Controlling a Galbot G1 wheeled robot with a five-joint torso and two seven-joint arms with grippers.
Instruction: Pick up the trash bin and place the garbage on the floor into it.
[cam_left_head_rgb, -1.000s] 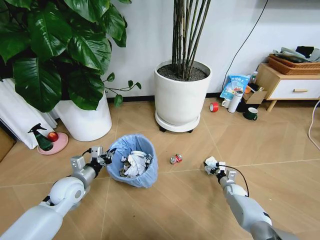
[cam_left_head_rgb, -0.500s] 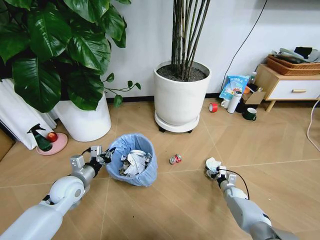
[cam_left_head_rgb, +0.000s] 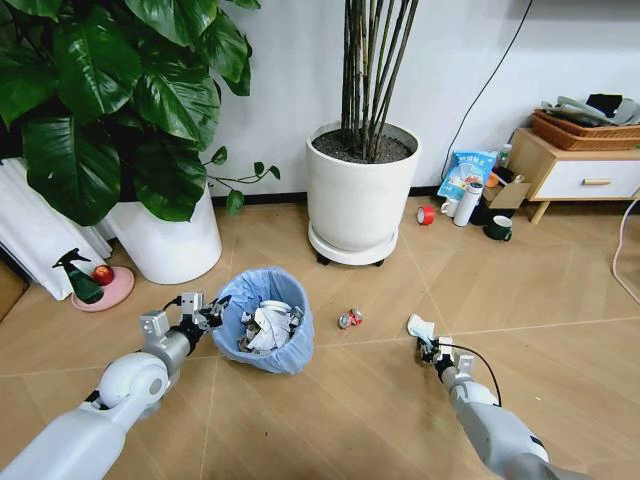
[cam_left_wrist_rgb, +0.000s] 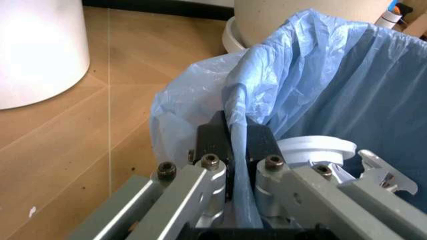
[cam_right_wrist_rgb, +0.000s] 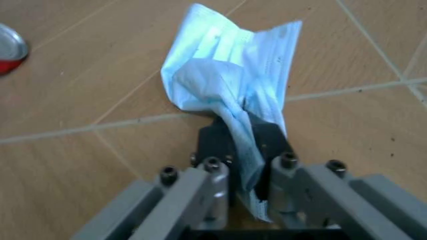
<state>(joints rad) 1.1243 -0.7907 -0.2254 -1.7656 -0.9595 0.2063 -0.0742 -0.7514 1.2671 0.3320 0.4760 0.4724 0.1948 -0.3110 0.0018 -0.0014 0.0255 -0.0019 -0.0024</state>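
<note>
- The left gripper (cam_left_head_rgb: 208, 316) has its fingers (cam_left_wrist_rgb: 213, 142) clenched on the bag-lined rim of the trash bin (cam_left_head_rgb: 266, 332), at the bin's 9 o'clock; this grip steadies the bin and keeps its mouth open and facing up.
- The bin stands on the floor (cam_left_head_rgb: 330, 410) and already contains litter.
- The right gripper (cam_left_head_rgb: 430, 346) pinches a crumpled light-blue face mask (cam_right_wrist_rgb: 233, 75), well apart from the bin at its 3 o'clock, low over the boards.
- A red-silver piece (cam_left_head_rgb: 349, 318) lies between bin and mask, judged uncollected.
</note>
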